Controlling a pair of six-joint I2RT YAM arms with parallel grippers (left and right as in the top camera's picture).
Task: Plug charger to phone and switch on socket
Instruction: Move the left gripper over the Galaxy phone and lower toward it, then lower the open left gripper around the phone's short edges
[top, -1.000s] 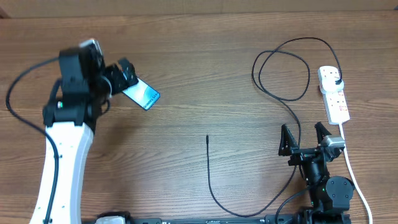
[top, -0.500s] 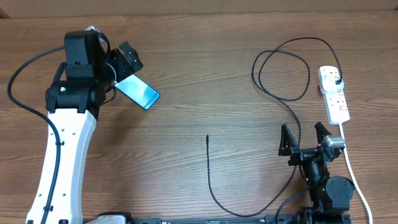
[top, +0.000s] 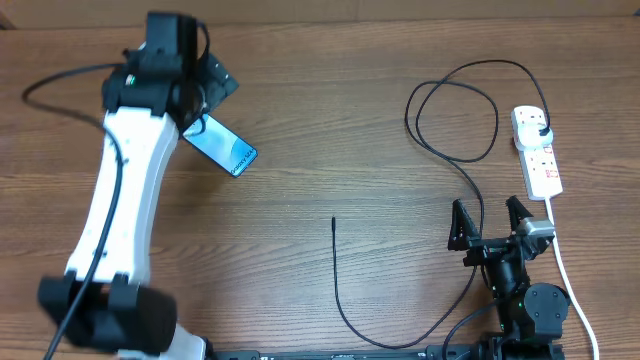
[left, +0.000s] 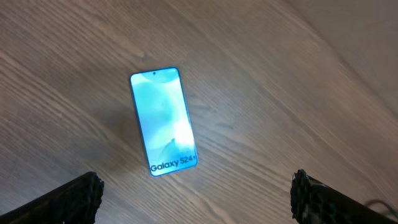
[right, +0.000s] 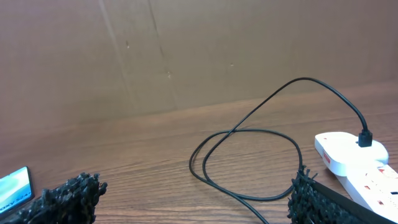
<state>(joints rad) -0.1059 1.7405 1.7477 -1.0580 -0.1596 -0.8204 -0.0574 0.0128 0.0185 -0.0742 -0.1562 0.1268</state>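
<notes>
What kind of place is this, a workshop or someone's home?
Probably a robotics test bench, not a home: a white robot arm over a wooden table, with just a phone, charger and power strip laid out.

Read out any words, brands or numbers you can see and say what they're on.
"Galaxy S24+": dark print on the phone screen, near one short end; the last sign is small.
Power strip: red marks, too small to read.
Nothing else is readable.
</notes>
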